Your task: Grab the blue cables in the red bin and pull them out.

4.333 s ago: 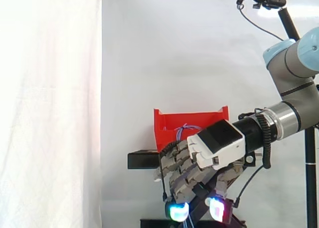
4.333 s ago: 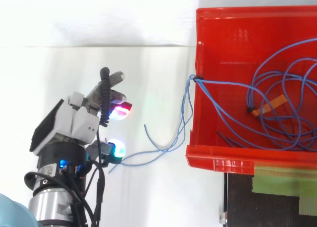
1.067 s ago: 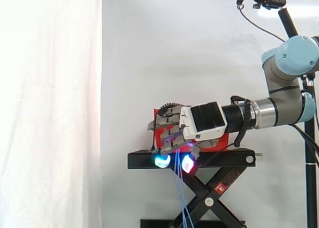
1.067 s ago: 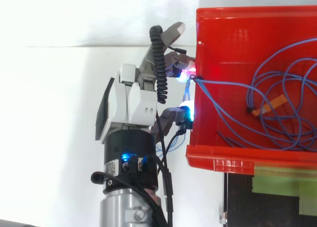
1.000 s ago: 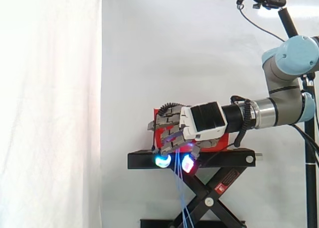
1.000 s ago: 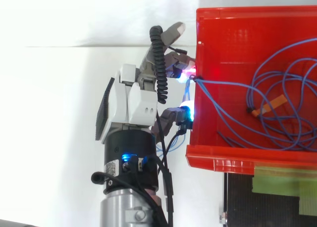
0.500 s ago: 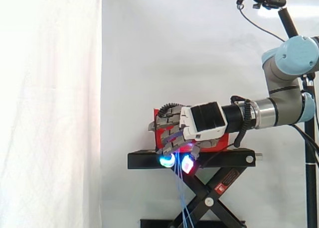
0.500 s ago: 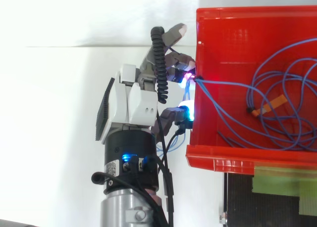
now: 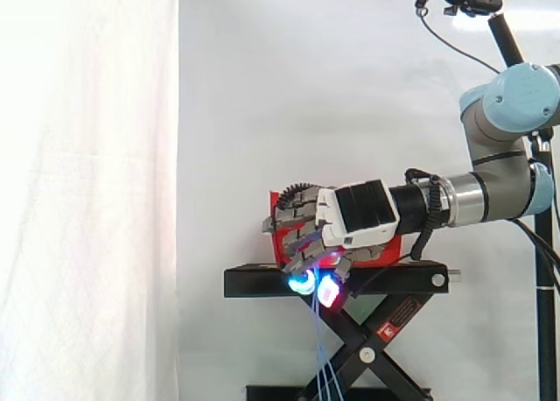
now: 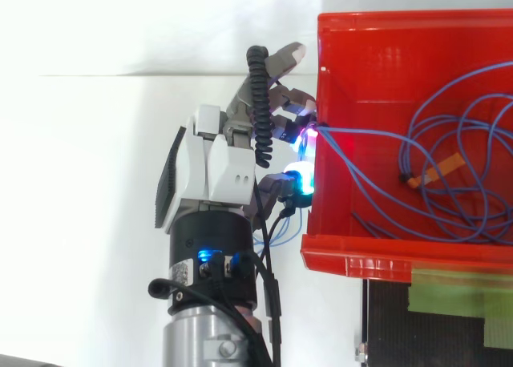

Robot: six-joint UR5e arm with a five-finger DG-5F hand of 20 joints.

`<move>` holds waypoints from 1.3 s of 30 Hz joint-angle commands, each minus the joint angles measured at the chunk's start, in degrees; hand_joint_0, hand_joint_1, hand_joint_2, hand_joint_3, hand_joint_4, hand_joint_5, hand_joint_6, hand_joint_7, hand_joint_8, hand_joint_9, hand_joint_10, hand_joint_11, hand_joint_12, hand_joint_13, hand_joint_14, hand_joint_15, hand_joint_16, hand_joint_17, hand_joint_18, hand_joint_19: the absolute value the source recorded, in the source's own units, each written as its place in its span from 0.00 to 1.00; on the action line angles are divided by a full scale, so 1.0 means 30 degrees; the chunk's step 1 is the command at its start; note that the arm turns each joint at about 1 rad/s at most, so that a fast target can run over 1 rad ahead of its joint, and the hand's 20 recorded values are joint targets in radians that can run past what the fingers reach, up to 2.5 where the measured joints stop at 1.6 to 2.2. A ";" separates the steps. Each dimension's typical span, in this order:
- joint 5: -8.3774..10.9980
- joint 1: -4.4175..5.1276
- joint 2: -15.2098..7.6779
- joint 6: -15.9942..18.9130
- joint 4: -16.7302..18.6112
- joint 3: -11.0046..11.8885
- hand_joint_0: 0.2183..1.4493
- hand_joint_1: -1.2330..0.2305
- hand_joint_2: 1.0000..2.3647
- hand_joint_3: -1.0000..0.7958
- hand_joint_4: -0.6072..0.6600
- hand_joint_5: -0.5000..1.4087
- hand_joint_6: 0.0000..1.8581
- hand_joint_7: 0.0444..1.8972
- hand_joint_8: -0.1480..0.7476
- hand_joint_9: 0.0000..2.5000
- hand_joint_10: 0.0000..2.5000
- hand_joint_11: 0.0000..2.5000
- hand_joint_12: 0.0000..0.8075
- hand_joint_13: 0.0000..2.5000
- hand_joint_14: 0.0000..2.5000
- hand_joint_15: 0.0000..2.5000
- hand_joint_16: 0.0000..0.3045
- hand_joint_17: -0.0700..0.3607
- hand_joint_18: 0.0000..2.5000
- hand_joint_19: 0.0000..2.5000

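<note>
Item: hand (image 10: 215,165) at red bin (image 10: 401,19), cable pull.

Task's thing: we logged the blue cables (image 10: 453,143) mostly as loose loops inside the bin, toward its far wall. Several strands ran back across the floor and crossed the rim of the wall that faced the hand. From that rim, in the side view, they dropped straight down past the front edge of the black stand (image 9: 394,279).

Hand: it lay level against the outside of that same wall, fingers curled. The glowing fingertips (image 9: 304,283) had drawn together on the hanging strands just beneath the rim. We recorded it as pinching the cables, though the glow blurred the contact and we could only call that probable.

Governing relation: the held strands ran upright and the fingers closed across them. The coil lay beyond the wall, directly ahead of the hand. In our judgement, the pull had to lead away from that wall, drawing the loops over the rim.

Change noted: about four seconds earlier the hand hung lower, well clear of the bin. Half a second earlier its glowing pads sat slightly further apart.
</note>
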 commanded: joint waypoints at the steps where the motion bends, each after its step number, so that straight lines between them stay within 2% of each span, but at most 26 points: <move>1: -0.0001 -0.0022 0.0020 -0.0013 0.0016 -0.0004 0.48 0.26 0.00 0.00 0.48 0.67 0.13 0.40 0.45 0.37 0.01 0.39 0.44 0.22 0.01 0.13 0.15 0.40 0.19 0.20; 6: -0.0001 -0.0022 0.0020 0.0016 -0.0013 -0.0004 0.48 0.26 0.00 0.00 0.49 0.69 0.00 0.43 0.45 0.36 0.01 0.39 0.44 0.22 0.01 0.14 0.15 0.40 0.19 0.20; 23: -0.0118 -0.0052 0.0020 -0.0013 -0.0013 -0.0004 0.48 0.26 0.00 0.00 0.49 0.67 0.00 0.40 0.45 0.36 0.01 0.38 0.44 0.22 0.01 0.14 0.15 0.41 0.19 0.20; 29: -0.0235 -0.0110 0.0020 -0.0013 -0.0013 0.0230 0.48 0.26 0.00 0.00 0.49 0.67 0.00 0.40 0.45 0.36 0.01 0.38 0.43 0.22 0.01 0.14 0.15 0.41 0.19 0.19; 34: -0.0235 -0.0110 0.0020 -0.0013 -0.0746 0.0582 0.48 0.26 0.00 0.00 0.49 0.67 0.00 0.40 0.45 0.36 0.01 0.38 0.43 0.22 0.01 0.14 0.15 0.41 0.19 0.20; 39: -0.0235 -0.0110 0.0020 0.0016 -0.0775 0.0582 0.48 0.26 0.00 0.00 0.49 0.68 0.00 0.41 0.45 0.36 0.01 0.38 0.44 0.22 0.01 0.14 0.15 0.41 0.19 0.20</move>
